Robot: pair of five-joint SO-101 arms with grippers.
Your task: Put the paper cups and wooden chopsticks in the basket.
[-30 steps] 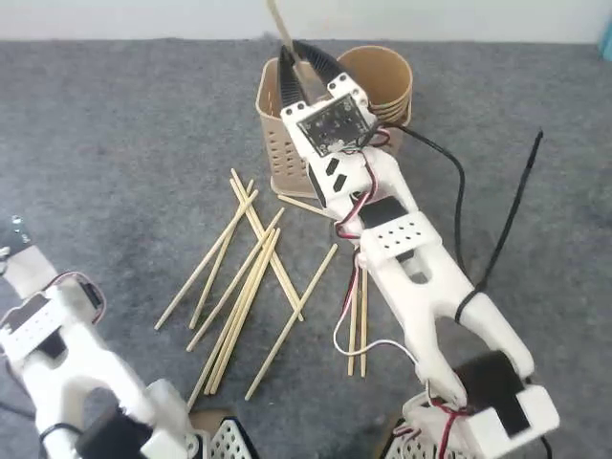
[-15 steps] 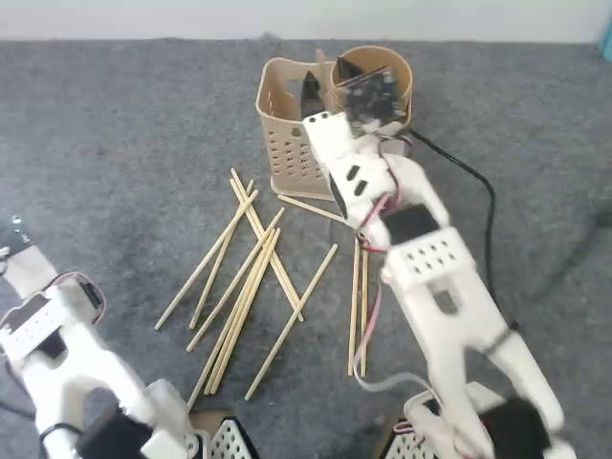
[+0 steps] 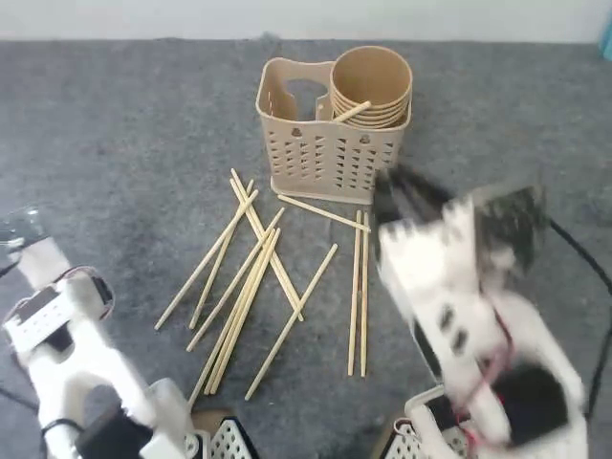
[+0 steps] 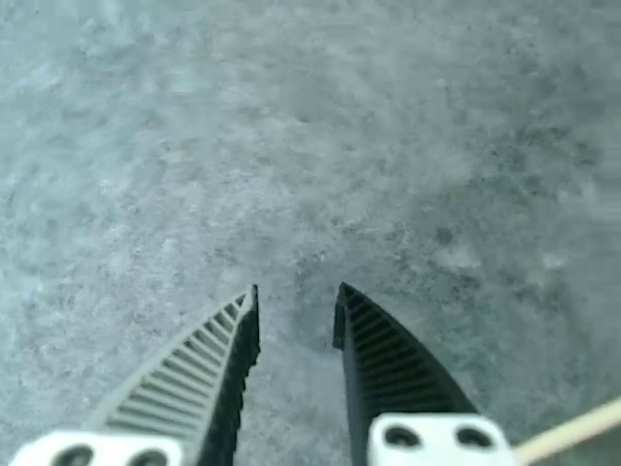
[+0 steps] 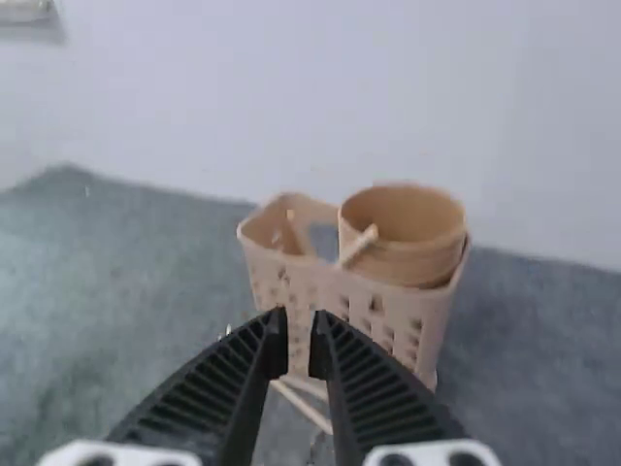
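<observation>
The beige basket (image 3: 316, 153) stands at the back of the grey carpet. A stack of paper cups (image 3: 371, 84) sits in its right compartment, and one chopstick (image 3: 350, 112) leans against the outside of the stack. Several wooden chopsticks (image 3: 244, 282) lie scattered on the carpet in front, with two more (image 3: 360, 287) lying parallel to the right. My right arm (image 3: 449, 277) is blurred, in front of the basket and to its right. My right gripper (image 5: 298, 340) faces the basket (image 5: 340, 282) and cups (image 5: 403, 233), fingers almost together, holding nothing. My left gripper (image 4: 296, 301) hangs open over bare carpet at the front left.
The left arm (image 3: 57, 335) rests at the front left corner, away from the chopsticks. One chopstick end (image 4: 572, 432) pokes in beside the left gripper. A pale wall runs behind the basket. A black cable (image 3: 583, 258) trails at the right.
The right arm held a chopstick over the basket, dropped it in beside the cup stack, and has swung back toward the front right. The left arm shifted slightly.
</observation>
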